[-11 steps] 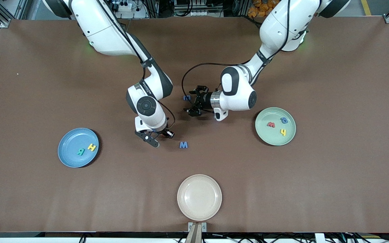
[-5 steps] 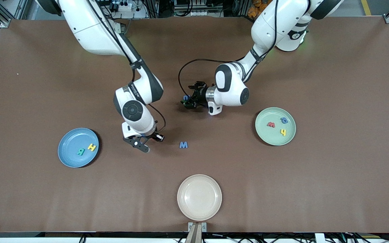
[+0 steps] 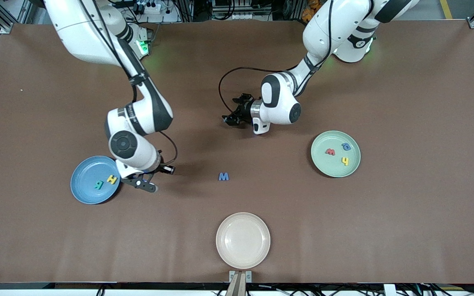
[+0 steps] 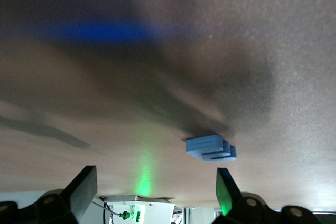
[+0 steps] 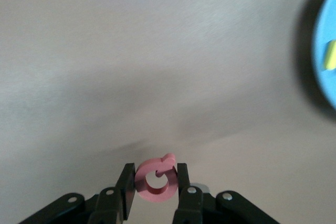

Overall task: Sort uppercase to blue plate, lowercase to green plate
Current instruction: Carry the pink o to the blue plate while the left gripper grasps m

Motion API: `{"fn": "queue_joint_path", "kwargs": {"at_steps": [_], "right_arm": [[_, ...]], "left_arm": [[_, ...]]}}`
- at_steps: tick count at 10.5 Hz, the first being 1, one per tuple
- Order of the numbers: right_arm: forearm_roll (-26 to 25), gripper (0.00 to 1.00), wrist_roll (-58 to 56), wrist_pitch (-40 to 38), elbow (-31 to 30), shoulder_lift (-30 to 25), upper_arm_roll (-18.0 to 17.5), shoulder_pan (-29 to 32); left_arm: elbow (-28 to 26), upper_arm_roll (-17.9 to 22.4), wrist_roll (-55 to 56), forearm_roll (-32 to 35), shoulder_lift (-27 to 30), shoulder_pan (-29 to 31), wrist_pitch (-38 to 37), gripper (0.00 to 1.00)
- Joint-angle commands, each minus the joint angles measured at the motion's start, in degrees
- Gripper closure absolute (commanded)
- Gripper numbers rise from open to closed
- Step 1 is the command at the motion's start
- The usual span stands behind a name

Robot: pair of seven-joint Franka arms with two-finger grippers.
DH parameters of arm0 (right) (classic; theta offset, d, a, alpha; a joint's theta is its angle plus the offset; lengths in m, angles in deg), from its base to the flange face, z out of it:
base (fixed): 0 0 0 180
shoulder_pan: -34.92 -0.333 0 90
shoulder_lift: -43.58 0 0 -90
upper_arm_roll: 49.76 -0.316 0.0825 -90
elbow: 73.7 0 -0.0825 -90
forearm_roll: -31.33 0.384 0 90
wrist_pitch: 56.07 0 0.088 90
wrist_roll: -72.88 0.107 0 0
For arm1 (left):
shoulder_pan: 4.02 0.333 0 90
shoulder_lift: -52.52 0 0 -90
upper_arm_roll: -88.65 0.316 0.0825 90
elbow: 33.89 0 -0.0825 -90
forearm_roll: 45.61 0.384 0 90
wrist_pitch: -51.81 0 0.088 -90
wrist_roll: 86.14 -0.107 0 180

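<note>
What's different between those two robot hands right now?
The right gripper is shut on the red Q, beside the blue plate; the left gripper is open and holds nothing. The left gripper sits low over a small blue m on the table, not touching it. Both have two black fingers.

Foam letters: M, H, R, w
</note>
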Motion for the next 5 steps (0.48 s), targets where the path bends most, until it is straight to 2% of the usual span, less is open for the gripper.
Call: {"fn": "queue_joint_path", "kwargs": {"at_steps": [1, 4, 5], "right_arm": [[-1.0, 1.0, -8.8, -2.2, -1.5, -2.7, -0.7, 4.2], [-1.4, 1.0, -23.4, -2.4, -1.8, -3.1, -0.7, 10.2], [-3.4, 1.0, -27.8, -2.3, -1.8, -3.4, -0.7, 12.2]], "left_arm": [[-0.5, 0.7, -1.6, -2.5, 1.1, -0.6, 0.3, 0.0], [-0.2, 1.6, -1.1, -5.1, 1.3, -0.4, 0.4, 0.0], [-0.2, 2.3, -0.4, -5.5, 1.9, -0.4, 0.3, 0.0]]}}
